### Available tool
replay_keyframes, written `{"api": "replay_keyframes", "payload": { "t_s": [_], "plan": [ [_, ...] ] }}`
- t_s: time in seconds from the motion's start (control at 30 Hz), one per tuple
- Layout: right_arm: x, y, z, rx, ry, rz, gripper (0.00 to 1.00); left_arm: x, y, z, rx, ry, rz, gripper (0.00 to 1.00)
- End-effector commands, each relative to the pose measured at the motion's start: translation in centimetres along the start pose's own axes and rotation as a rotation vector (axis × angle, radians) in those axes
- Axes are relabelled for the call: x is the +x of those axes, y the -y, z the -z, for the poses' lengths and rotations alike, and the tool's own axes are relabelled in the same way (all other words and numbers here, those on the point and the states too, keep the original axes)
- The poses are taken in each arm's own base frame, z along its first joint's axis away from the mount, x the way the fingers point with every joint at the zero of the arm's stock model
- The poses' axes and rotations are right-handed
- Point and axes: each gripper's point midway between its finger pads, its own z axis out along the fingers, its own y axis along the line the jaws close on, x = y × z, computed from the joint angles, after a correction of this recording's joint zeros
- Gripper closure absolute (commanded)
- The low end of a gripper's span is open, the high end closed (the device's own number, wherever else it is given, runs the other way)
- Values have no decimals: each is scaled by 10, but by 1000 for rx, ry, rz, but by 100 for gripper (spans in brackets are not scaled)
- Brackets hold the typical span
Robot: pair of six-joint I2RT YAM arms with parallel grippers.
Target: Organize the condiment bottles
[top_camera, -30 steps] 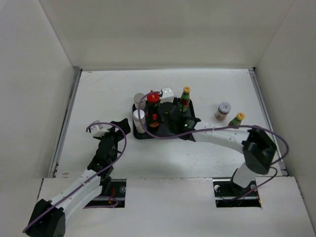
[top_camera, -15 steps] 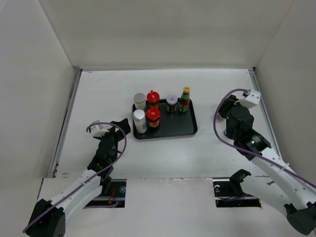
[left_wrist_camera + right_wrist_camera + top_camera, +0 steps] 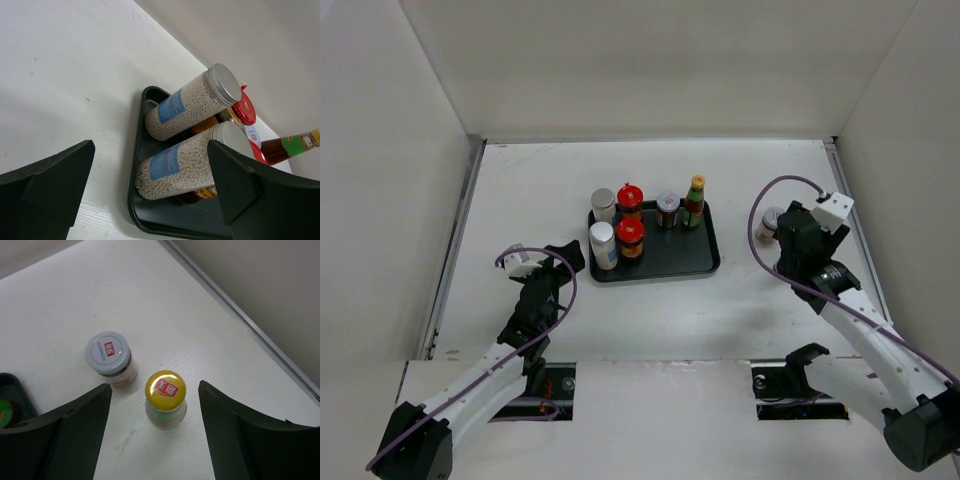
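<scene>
Yellow-capped bottle (image 3: 165, 399) between spread right fingers (image 3: 75, 440), untouched.

Brown bottle (image 3: 281, 150), cap edge-cropped

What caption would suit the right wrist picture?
Open right tool hovers above a yellow-capped bottle, a grey-lidded jar beside it on the table.

A matte white table (image 3: 650, 310) with faint wood grain sits boxed in by plain white walls (image 3: 650, 60) on three sides. A thin grey strip (image 3: 455, 250) lines its left edge. The light is soft and even.
</scene>
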Motion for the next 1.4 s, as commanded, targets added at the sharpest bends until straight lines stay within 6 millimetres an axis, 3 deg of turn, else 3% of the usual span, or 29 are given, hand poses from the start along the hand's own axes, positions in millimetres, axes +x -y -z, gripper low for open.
{"api": "replay_keyframes", "payload": {
  "t_s": [0.0,0.23,0.43,0.6,0.73,0.87,1.0,1.1,1.27,1.37],
  "plan": [
    [-4,14,-6,70,15,-50,23,6,-3,3,12,-7,6,0],
    [16,6,-16,30,-43,-64,30,7,-4,3,10,-10,7,0],
    [17,5,-25,23,-47,-86,46,8,-4,3,9,-11,6,0],
    [5,5,-25,20,6,-106,65,8,-4,3,11,-11,9,0],
    [-16,9,-14,22,88,-128,71,8,-4,2,9,-11,8,0],
    [-40,-6,7,-59,145,-135,74,8,-4,3,9,-13,5,0],
    [-65,-42,37,-217,168,-157,74,8,-3,3,14,-12,-2,0],
    [-77,-90,64,-401,159,-192,74,7,-2,3,15,-9,-1,0],
    [-72,-172,100,-615,121,-180,74,7,-4,2,10,-10,-4,0],
    [-65,-209,112,-688,109,-174,74,8,-3,2,12,-14,-5,0]
  ]
}}
